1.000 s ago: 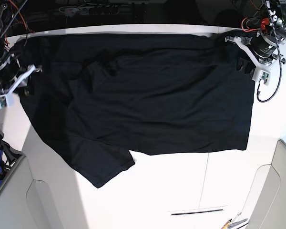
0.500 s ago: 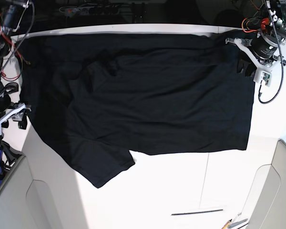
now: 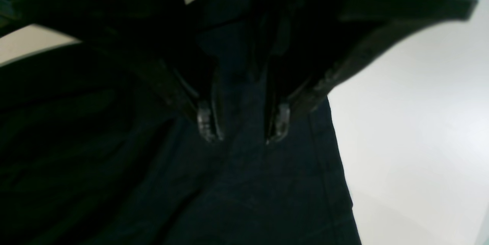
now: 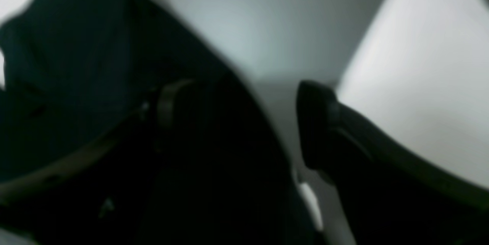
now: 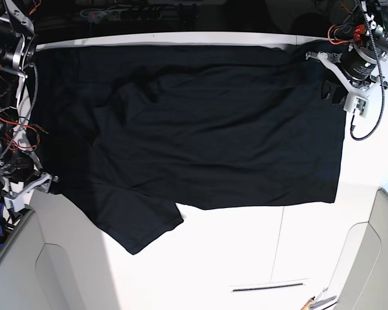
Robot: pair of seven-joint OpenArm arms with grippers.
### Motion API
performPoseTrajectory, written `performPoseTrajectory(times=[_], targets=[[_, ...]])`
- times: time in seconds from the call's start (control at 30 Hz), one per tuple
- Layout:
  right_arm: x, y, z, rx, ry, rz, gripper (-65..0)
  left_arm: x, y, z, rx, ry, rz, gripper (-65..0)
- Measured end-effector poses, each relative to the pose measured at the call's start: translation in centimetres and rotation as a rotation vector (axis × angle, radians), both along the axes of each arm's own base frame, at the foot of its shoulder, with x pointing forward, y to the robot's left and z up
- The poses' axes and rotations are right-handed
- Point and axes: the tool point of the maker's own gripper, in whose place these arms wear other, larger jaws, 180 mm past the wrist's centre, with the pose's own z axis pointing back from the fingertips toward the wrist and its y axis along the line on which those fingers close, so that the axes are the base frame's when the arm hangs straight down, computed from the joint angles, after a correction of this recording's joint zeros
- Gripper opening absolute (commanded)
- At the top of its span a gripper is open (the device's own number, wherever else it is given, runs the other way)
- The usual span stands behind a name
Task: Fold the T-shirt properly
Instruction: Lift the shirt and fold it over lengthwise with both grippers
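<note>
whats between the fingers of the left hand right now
Nothing; the black T-shirt lies on the table below the left hand's fingers; the left wrist view shows it.

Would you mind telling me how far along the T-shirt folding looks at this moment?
Early. Done: the T-shirt lies spread over the table, one sleeve sticking out, no fold visible. In hand: the left gripper has its jaws parted over the hem; the right gripper is open at the opposite edge, holding nothing. Left: every fold.
</note>
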Motion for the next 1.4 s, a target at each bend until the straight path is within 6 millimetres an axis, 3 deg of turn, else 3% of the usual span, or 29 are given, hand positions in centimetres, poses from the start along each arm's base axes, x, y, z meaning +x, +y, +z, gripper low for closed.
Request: performPoseTrajectory(times=[0.23,0.3,0.43,0.47,0.6,0.7,0.8,1.13,1.23,1.4], targets=[[0.4,1.9,-0.9,-0.094,0.008,0.110,-26.3,0.1,0.1,0.1,0.000,-0.004,0.012,-43.5],[0.5,2.0,-0.9,-0.097,0.006,0.115,-34.0,0.1,0.2,0.1,0.000,-0.005,0.014,-43.5],[0.4,2.3,-1.1,-0.093,0.014,0.118,-63.3,0.1,0.2,0.1,-0.001,-0.007,0.014,-43.5],[0.3,2.3,-1.1,-0.089,0.014,0.118,-65.0,0.2,0.1,0.2,-0.002,-0.015,0.013,-43.5],[0.3,2.3,-1.2,-0.090,0.014,0.119,-65.0,1.3,0.1,0.9,-0.006,-0.055,0.012,-43.5],[0.3,2.3,-1.1,-0.089,0.012,0.121,-65.0,3.8,0.0,2.7,-0.011,-0.148,0.010,-43.3],[0.3,2.4,-1.1,-0.088,0.011,0.121,-65.0,6.2,0.4,3.8,-0.025,-0.223,0.022,-36.8],[0.4,2.4,-1.1,-0.084,0.007,0.121,-65.0,12.4,7.3,-2.8,-0.162,-0.127,0.253,-34.7],[0.4,2.5,-1.1,-0.083,0.006,0.122,-65.0,14.8,9.3,-3.2,-0.208,-0.122,0.314,-34.7],[0.6,3.2,-1.1,-0.073,0.002,0.124,-65.0,18.7,12.4,-1.7,-0.278,-0.151,0.392,-34.7]])
